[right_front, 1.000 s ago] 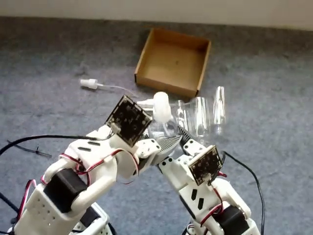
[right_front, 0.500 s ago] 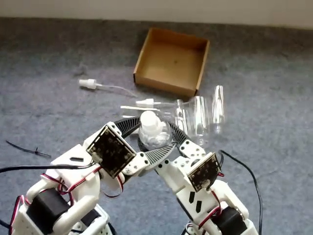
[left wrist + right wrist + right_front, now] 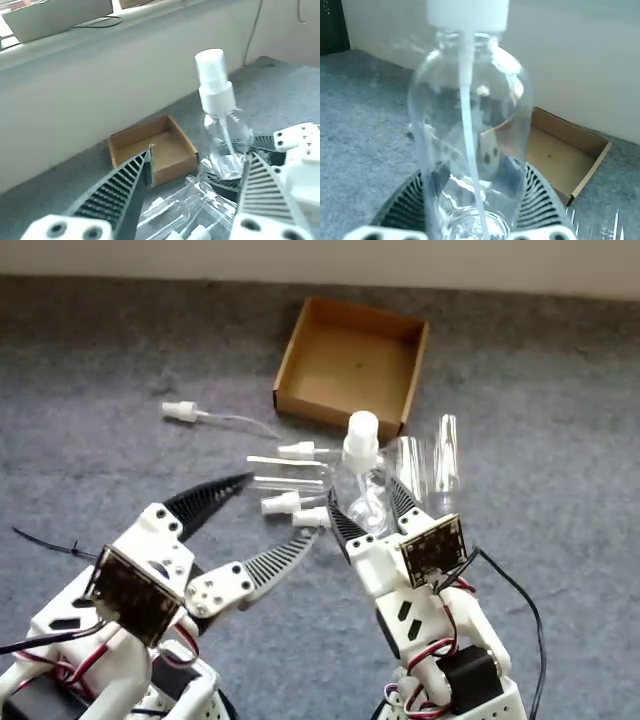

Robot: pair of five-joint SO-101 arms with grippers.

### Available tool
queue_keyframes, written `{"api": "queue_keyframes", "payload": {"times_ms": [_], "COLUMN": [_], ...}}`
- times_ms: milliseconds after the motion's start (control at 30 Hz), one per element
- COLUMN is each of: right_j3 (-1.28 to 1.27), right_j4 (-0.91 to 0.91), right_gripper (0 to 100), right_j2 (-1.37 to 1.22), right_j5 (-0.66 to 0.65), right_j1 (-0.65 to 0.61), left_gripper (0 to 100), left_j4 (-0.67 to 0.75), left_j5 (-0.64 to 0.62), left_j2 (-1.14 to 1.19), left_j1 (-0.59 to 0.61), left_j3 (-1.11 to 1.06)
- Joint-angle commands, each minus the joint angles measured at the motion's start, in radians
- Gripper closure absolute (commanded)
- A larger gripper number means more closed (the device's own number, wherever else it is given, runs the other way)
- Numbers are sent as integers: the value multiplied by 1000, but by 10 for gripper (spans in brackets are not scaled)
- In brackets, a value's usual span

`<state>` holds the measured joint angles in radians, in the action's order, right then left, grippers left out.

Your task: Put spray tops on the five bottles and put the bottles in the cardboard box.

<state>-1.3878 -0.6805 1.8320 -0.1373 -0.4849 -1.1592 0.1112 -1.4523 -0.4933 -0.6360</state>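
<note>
My right gripper [image 3: 368, 505] is shut on a clear bottle [image 3: 362, 490] with a white spray top [image 3: 361, 430] on it, holding it upright just in front of the cardboard box [image 3: 293, 365]. In the right wrist view the bottle [image 3: 470, 130] stands between the ribbed fingers [image 3: 536, 202], with the box [image 3: 570, 145] behind. My left gripper [image 3: 280, 506] is open near the left front, apart from the bottle and holding nothing. Its fingers [image 3: 120, 192] frame the bottle [image 3: 220, 135] and box [image 3: 127, 142] in the left wrist view. Three loose spray tops [image 3: 300, 451] lie between the arms.
Several clear bottles [image 3: 412, 475] without tops lie on the grey carpet right of the held bottle. One more spray top [image 3: 185, 412] with a long tube lies far left. A black cable tie [image 3: 50, 543] lies at the left edge. The box is empty.
My left gripper let go of the bottle's body, opened wide and pulled back to the left front. The right gripper carried the capped bottle to the right.
</note>
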Motion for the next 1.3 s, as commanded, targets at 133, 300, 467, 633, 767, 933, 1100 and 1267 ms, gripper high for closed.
{"api": "queue_keyframes", "payload": {"times_ms": [133,300,467,633,767,933,1100,1267], "right_j3": [-27,-16,-24,-19,-24,54,245,390], "right_j4": [13,-38,-41,18,21,-22,-13,31], "right_gripper": [994,994,994,994,994,994,994,994], "right_j2": [5,5,5,4,-8,-219,-544,-743], "right_j5": [3,3,-3,-12,-11,-11,-12,-18], "right_j1": [7,10,12,88,107,110,110,110], "left_gripper": [825,832,832,832,832,833,832,832], "left_j4": [236,368,379,382,385,397,400,404], "left_j5": [-81,-87,-89,-89,-89,-89,-84,-83], "left_j2": [10,163,364,484,530,555,555,555], "left_j1": [317,320,325,323,314,351,441,555], "left_j3": [-74,-183,-171,-171,-171,-203,-329,-440]}}
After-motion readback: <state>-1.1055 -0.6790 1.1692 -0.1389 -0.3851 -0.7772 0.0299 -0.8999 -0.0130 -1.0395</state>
